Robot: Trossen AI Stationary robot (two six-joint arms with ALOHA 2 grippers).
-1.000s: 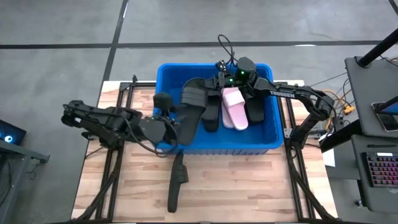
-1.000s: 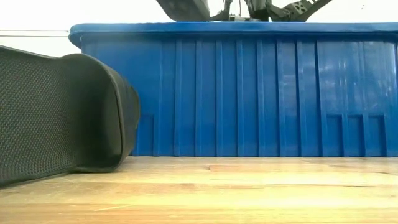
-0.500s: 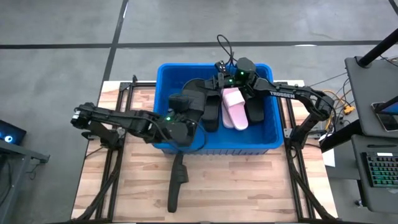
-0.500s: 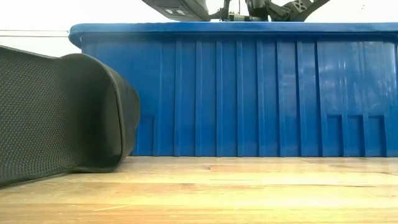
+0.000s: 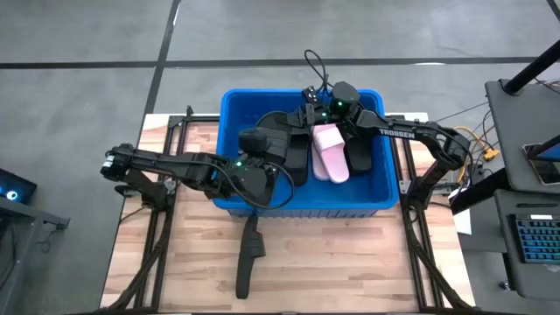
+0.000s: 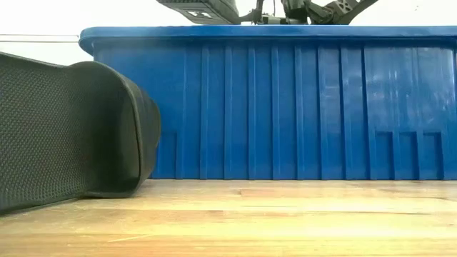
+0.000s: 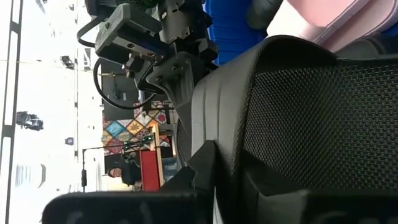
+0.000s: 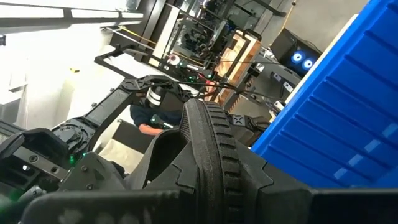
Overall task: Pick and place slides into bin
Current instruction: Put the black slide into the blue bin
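Wooden table (image 5: pixel 332 254) carries the blue bin (image 5: pixel 367 199), and one black slide (image 5: pixel 248 256) lies on the wood in front of it. Inside the bin lie two pink slides (image 5: pixel 330 152) and black slides (image 5: pixel 359 156) beside them. Left gripper (image 5: pixel 265 149) is over the bin's left part and grasps a black slide (image 7: pixel 311 118) between its fingers. Right gripper (image 5: pixel 313 115) is at the bin's far side, clenched on the edge of the same black slide (image 8: pixel 208 155).

Bin (image 5: pixel 262 200) crowded: both arms, slides inside. Front table (image 5: pixel 350 262) open except 1 black slide (image 5: pixel 248 254).
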